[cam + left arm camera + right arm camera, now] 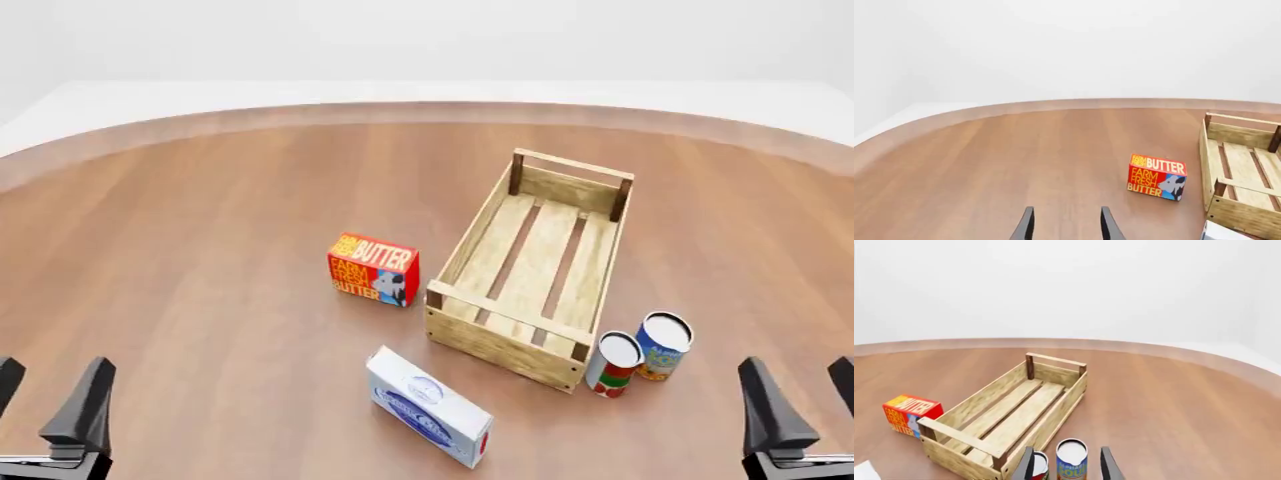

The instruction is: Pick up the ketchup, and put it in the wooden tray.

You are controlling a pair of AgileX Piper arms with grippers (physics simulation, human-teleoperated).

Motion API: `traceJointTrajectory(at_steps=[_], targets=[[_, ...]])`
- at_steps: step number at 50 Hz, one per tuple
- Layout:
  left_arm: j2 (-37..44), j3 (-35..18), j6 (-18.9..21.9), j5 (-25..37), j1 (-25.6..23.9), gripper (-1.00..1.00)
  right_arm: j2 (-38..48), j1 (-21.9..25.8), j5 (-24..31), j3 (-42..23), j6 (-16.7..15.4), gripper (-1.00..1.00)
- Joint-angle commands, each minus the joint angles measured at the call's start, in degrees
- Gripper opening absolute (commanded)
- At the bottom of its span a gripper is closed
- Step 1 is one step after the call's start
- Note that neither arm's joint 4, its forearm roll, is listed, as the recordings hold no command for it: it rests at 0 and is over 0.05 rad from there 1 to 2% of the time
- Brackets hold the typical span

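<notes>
Front view, items on the round wooden table [200, 250]:

1. Wooden tray [531, 266], slatted, dark corner posts, at table centre, long axis running toward 1 o'clock; nothing inside it.
2. Butter box [372, 268], red and orange, just beside the tray at its 9 o'clock.
3. White and blue box [429, 406], lying flat, at the tray's 7 o'clock, near the front edge.
4. Red-and-white can [614, 364], upright, touching or nearly touching the tray's near right corner.
5. Blue can [662, 345], upright, just beside the red-and-white can at its 2 o'clock.
6. Left pincer [47, 400], at 8 o'clock, fingers spread, holding nothing.
7. Right pincer [798, 398], at 4 o'clock, fingers spread, holding nothing.
8. Ketchup: location cannot be told.
</notes>
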Motion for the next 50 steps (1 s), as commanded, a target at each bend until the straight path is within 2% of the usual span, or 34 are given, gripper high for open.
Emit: traceJointTrajectory(at_steps=[1, 3, 4, 8, 12, 15, 20, 28, 41, 42, 43, 45, 50], targets=[[0.0, 0.0, 0.0, 0.0, 0.0, 1.0, 0.1, 1.64, 0.72, -0.28, 0.83, 1.0], [0.0, 0.0, 0.0, 0.0, 0.0, 1.0, 1.16, 2.68, 0.87, -0.53, 2.19, 1.0], [0.0, 0.0, 0.0, 0.0, 0.0, 1.0, 1.49, 1.59, 0.84, -0.83, 2.93, 1.0], [0.0, 0.0, 0.0, 0.0, 0.0, 1.0, 5.72, 1.87, -2.2, -1.06, 1.68, 1.0], [0.0, 0.0, 0.0, 0.0, 0.0, 1.0, 6.65, 2.12, -1.34, -2.63, 2.57, 1.0], [0.0, 0.0, 0.0, 0.0, 0.0, 1.0, 11.26, 3.88, -3.03, -3.58, 1.88, 1.0], [0.0, 0.0, 0.0, 0.0, 0.0, 1.0, 12.37, 6.98, 1.34, -8.66, -0.51, 1.0], [0.0, 0.0, 0.0, 0.0, 0.0, 1.0, 18.02, 10.93, 1.05, -11.14, -1.87, 1.0], [0.0, 0.0, 0.0, 0.0, 0.0, 1.0, 22.93, 19.0, 4.91, -15.72, -4.87, 1.0], [0.0, 0.0, 0.0, 0.0, 0.0, 1.0, 22.95, 19.0, 4.9, -15.72, -4.87, 1.0], [0.0, 0.0, 0.0, 0.0, 0.0, 1.0, 23.21, 21.52, 5.4, -16.9, -1.78, 1.0], [0.0, 0.0, 0.0, 0.0, 0.0, 1.0, 24.3, 22.69, 5.56, -17.86, -3.77, 1.0], [0.0, 0.0, 0.0, 0.0, 0.0, 1.0, 26.69, 25.82, 5.26, -19.43, -3.67, 1.0]])
